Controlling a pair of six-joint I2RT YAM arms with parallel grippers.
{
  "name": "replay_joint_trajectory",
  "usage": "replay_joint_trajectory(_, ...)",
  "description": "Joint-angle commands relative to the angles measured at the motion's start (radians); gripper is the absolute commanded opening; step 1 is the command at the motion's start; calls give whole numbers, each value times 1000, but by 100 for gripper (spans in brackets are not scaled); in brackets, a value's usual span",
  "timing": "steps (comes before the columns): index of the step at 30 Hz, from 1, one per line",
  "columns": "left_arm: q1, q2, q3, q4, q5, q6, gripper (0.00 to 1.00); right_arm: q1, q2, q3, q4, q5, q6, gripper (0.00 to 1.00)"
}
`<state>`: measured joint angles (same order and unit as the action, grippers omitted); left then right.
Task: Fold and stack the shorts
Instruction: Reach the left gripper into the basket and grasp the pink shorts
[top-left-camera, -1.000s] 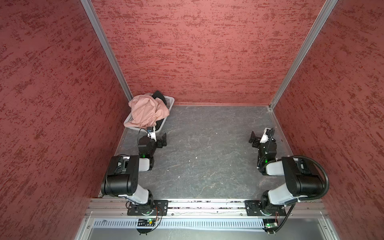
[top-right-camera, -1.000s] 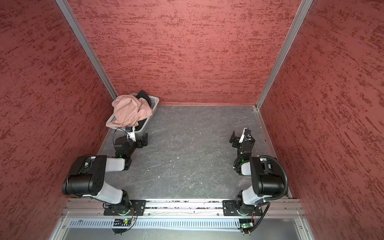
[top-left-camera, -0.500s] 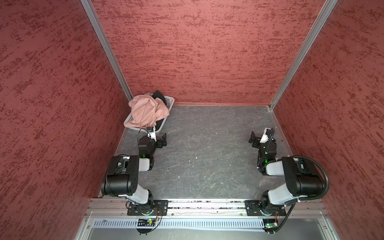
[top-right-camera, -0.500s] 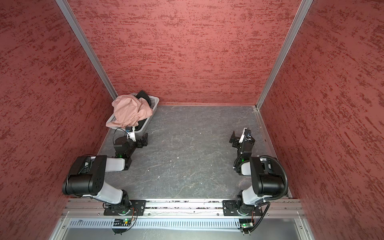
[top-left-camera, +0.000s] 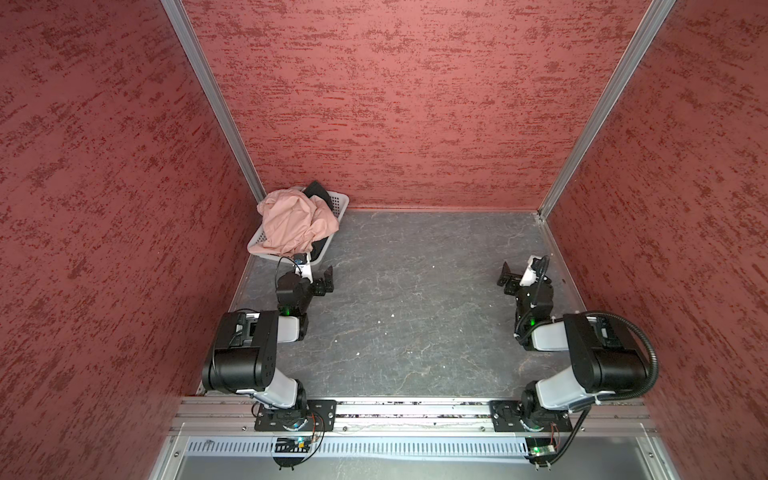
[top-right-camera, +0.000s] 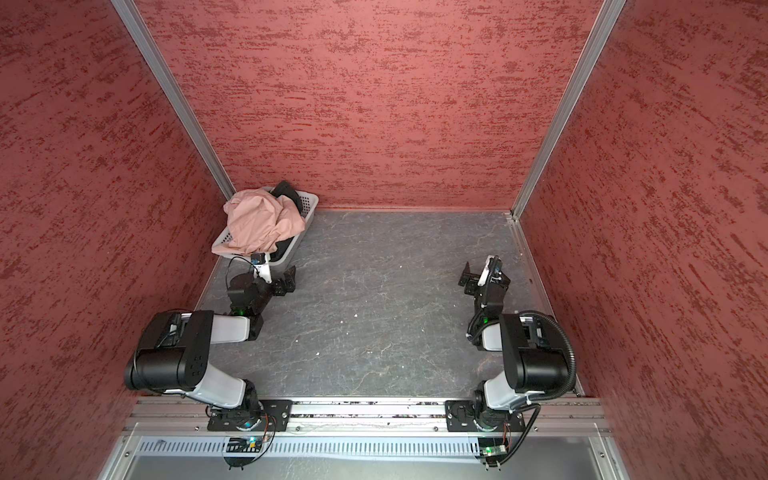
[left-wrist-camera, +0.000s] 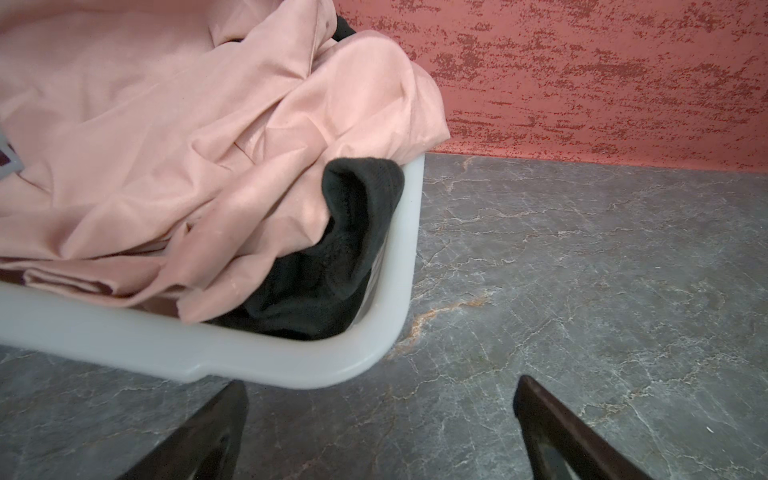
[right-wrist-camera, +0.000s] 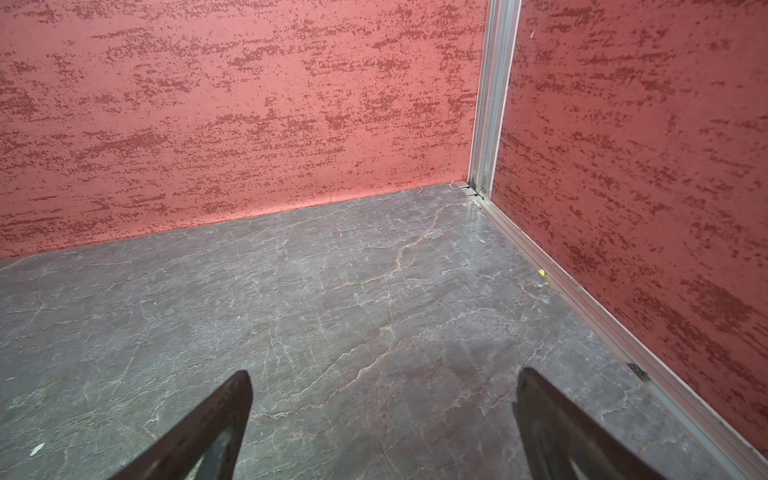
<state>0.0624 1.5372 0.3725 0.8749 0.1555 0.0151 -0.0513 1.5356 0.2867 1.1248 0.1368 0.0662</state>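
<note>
pink shorts (left-wrist-camera: 166, 145): likely light, limp; over black shorts (left-wrist-camera: 332, 257) in basket (left-wrist-camera: 291, 357) | grab: raised fold | left tool (left-wrist-camera: 380, 386), right tool (right-wrist-camera: 384, 378): spread wide, empty

We see the pink shorts (top-left-camera: 291, 224) bunched in a loose, crumpled heap, unfolded, on top of the pile in the white basket (top-left-camera: 340, 204) at the far left corner, with their cloth spilling over the basket's near left rim. Under them we find the black shorts (left-wrist-camera: 324, 270), also crumpled and mostly covered. In the left wrist view a dark fold pokes up against the basket's corner wall, and in both top views another black bit shows at the far end.
</note>
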Motion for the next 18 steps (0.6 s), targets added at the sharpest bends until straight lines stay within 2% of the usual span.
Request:
replay_joint_trajectory(1,4,-5,14,9,7,-2,99,4,8,0,13,-14,-20,99)
replay_joint_trajectory(12,4,-15,14,7,7,-4,99,4,-4,-1,15,-13,-23,99)
replay_joint_trajectory(13,4,-43,36,-45,-3,-9,99,4,-30,8,-19,-16,-23,99)
replay_joint_trajectory(15,4,-153,135,-312,-20,-14,99,4,-128,52,-170,-19,-28,99)
replay_joint_trajectory(16,6,-207,193,-458,-34,-38,99,4,-176,84,-256,-17,-28,99)
replay_joint_trajectory(18,4,-293,272,-617,-29,-109,99,4,-253,132,-388,-45,-16,99)
